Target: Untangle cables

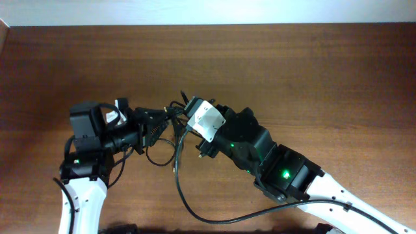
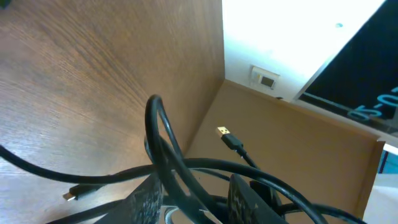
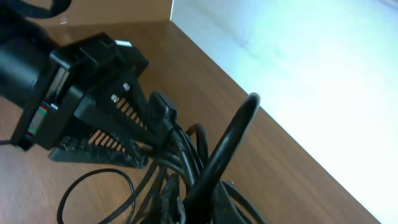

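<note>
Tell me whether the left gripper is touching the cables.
Touching. In the right wrist view the left gripper has its jaws partly open around the cables, with the strands passing between them.

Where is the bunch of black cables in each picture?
Overhead: the cables sit mid-table, between the two arms.
Left wrist: they loop across the bottom, one gold plug sticking up.
Right wrist: bunched at bottom centre, beside the left gripper.
Shared landmark: the wooden table.
</note>
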{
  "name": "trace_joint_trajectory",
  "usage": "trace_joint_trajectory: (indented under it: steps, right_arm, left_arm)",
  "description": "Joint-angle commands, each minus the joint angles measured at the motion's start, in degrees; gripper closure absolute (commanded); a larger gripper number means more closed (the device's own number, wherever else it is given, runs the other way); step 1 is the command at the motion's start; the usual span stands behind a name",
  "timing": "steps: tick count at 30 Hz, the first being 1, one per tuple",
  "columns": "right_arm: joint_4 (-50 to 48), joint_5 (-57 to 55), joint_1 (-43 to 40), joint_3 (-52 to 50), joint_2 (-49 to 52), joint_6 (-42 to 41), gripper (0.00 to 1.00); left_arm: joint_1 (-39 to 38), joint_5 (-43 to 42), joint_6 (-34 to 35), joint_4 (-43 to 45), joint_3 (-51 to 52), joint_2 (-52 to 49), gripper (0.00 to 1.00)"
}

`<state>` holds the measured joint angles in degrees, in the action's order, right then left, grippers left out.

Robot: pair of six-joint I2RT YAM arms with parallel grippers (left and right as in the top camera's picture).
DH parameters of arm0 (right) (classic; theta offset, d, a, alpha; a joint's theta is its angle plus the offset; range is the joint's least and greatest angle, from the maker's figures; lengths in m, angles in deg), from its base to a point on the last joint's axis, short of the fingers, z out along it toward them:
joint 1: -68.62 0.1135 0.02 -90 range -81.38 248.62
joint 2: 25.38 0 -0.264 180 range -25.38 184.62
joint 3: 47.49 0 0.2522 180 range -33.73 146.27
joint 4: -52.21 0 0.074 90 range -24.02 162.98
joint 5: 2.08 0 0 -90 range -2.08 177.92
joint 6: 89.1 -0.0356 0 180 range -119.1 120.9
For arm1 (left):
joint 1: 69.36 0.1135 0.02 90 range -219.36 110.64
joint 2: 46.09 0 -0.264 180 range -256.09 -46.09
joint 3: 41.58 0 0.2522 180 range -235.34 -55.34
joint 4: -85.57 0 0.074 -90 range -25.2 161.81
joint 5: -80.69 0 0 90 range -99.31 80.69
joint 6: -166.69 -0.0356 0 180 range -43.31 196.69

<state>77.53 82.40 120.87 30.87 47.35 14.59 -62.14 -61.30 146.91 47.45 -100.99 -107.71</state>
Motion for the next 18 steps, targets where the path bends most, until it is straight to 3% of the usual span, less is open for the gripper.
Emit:
trace_joint_trajectory:
  steps: [1,2,6,9,11,18]
  right_arm:
    - [-0.9,0.5,2.3,1.3,-0.8,-0.7,0.96]
    - [-0.9,0.5,3.0,1.3,-0.7,-1.0,0.96]
    - [-1.1,-5.2,3.3,1.3,-0.7,-2.1,0.96]
    - [-1.1,-19.2,3.2,1.3,-0.7,-2.2,0.96]
    - [-0.5,-27.6,1.3,1.3,-0.7,-2.7,0.96]
    - [7.1,-28.1,-8.5,1.3,-0.7,-16.2,0.96]
  left_arm:
    - [-1.9,1.6,2.7,3.1,-0.2,-0.1,0.65]
    - [-2.0,1.9,2.7,4.2,-0.2,-0.1,0.67]
    - [-1.9,1.9,2.7,4.6,-0.2,-0.1,1.00]
    - [-1.9,-1.6,2.6,6.0,-0.2,-0.1,0.99]
    - [-1.9,-7.0,2.6,14.4,-0.2,-0.1,0.94]
    - [-1.4,-10.0,2.6,14.9,-0.2,-0.1,0.91]
